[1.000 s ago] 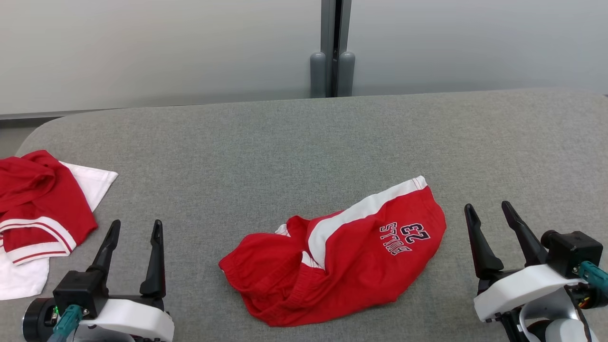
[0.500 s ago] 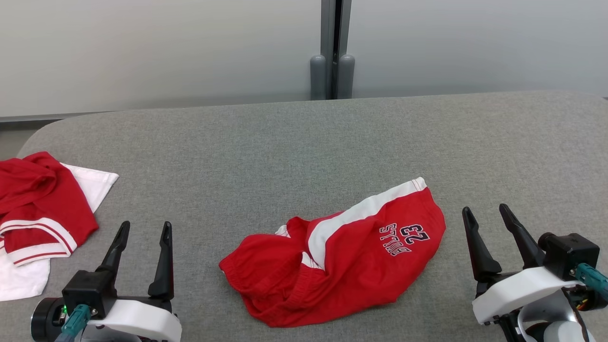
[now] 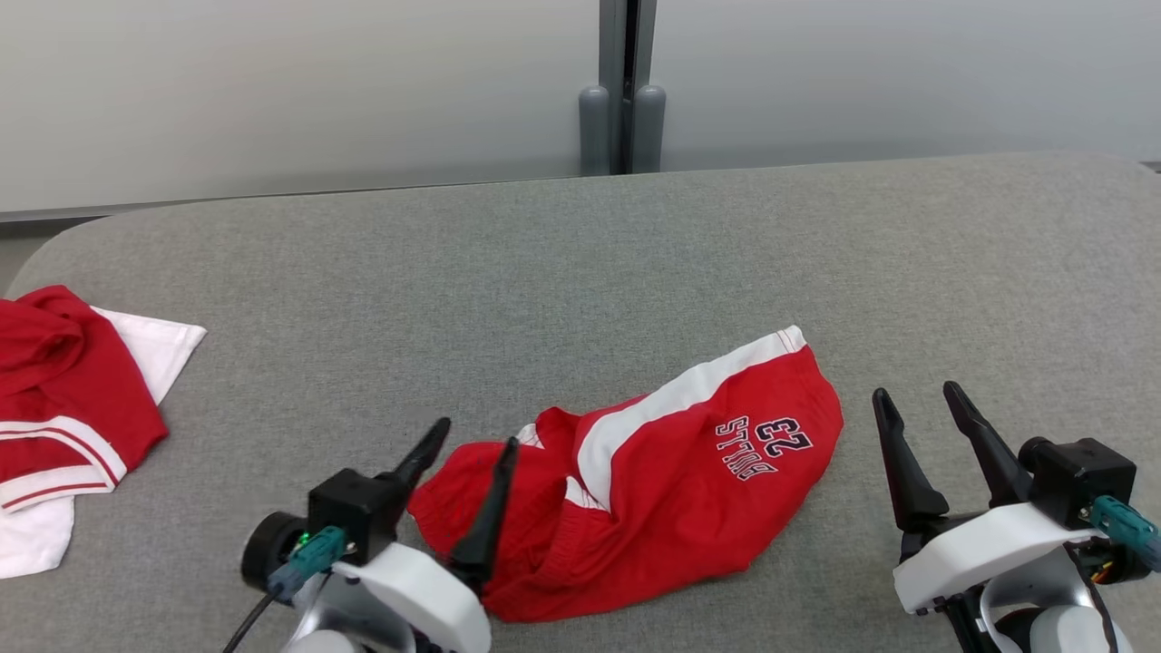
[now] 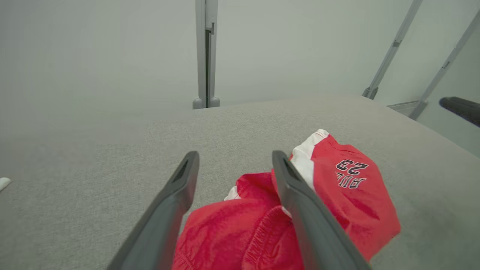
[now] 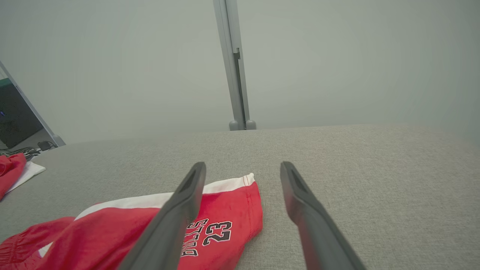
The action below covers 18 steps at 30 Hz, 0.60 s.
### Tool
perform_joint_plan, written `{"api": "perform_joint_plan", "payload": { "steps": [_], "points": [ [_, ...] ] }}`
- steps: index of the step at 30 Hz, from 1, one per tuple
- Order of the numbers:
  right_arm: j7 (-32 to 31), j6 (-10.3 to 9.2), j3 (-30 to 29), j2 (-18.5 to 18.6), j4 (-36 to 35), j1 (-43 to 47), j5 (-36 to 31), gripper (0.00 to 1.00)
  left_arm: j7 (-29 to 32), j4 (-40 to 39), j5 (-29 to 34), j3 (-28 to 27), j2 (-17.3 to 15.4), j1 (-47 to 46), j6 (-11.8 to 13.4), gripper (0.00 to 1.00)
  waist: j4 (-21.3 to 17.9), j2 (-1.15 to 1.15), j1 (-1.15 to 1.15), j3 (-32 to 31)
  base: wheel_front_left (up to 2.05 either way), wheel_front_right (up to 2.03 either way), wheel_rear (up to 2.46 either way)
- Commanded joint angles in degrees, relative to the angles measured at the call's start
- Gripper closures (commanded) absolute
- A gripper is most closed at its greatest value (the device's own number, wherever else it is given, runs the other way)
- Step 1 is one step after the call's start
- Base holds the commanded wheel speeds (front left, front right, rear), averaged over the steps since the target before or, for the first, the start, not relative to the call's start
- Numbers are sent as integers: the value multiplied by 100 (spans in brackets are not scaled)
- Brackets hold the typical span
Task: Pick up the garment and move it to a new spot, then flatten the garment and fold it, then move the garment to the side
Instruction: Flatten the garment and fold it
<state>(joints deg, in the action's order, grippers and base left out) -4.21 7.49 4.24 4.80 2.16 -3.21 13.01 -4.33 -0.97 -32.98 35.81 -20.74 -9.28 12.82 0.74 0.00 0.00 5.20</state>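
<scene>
**Low, deep bite advised**

On the grey surface [image 3: 580,272], the red garment [image 3: 653,508] is seen at six o'clock, its nine o'clock edge framed by the spread left gripper [image 3: 478,433]. The right gripper [image 3: 914,390], likewise spread, is held apart at three o'clock.

Garment [image 3: 671,472] on bench [image 3: 544,272], near centre. Clothing heap [image 3: 63,399] at left edge. Left gripper [image 3: 476,434] at garment's left end; right gripper [image 3: 914,390] right of it, apart.

Red shorts [image 3: 653,508] with white side stripe and dark lettering; grey fabric table [image 3: 453,290]
</scene>
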Motion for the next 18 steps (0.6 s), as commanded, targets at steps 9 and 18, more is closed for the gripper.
{"api": "perform_joint_plan", "payload": {
  "steps": [9, 18],
  "points": [
    [86, 0, 32, -19, 76, -126, 55, 0, 866, 1058, -521, 555, 473, -538, -698, 0, -331, 0, 0, 217, 0, 0, 0],
    [181, 0, 4, -54, 181, -174, 102, 0, 1084, 1498, -843, 601, 551, -679, -1045, 100, -446, 0, 0, 356, 0, 0, 0]
  ]
}}
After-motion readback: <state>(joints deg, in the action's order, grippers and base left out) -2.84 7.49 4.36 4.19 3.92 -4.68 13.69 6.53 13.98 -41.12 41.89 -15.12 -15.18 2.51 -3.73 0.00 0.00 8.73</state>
